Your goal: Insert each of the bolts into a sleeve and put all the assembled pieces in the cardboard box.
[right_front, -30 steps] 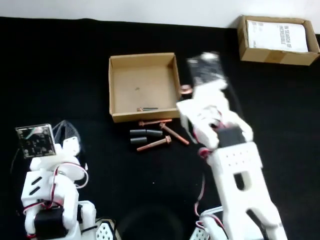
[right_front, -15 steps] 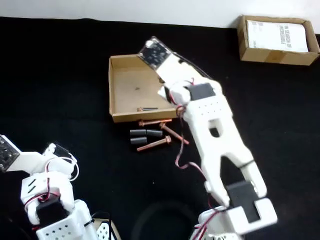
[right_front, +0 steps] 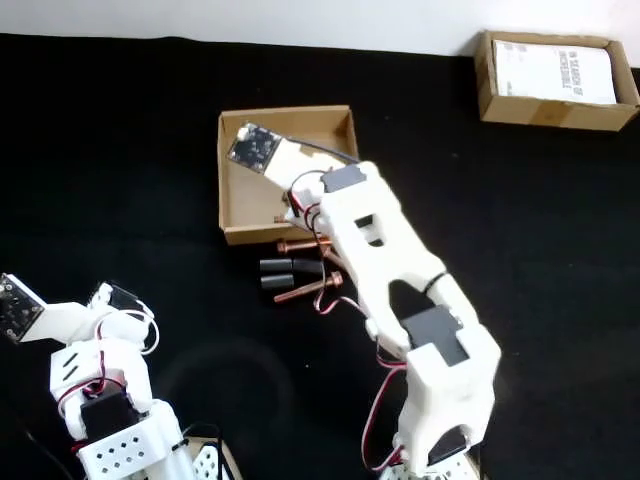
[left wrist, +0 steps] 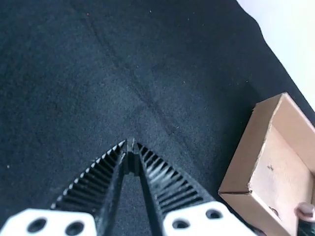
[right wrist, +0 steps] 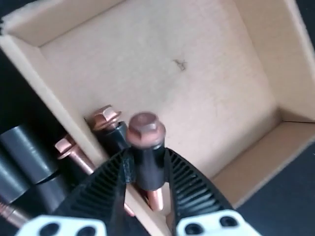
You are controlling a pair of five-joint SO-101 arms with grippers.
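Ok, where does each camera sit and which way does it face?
High view: fixed above the table, looking down on the cardboard box, loose bolts and sleeves; left arm and right arm show.
Left wrist view: on the left wrist, facing along the shut left pincer onto the table, box corner beside.
Right wrist view: on the right wrist, looking past the right pincer, shut on a sleeved bolt, into the box.
Shared: all three show the box.

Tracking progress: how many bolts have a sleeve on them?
2. One assembled piece is gripped in the right claw over the cardboard box; a second piece lies inside by its wall. Others may be hidden.
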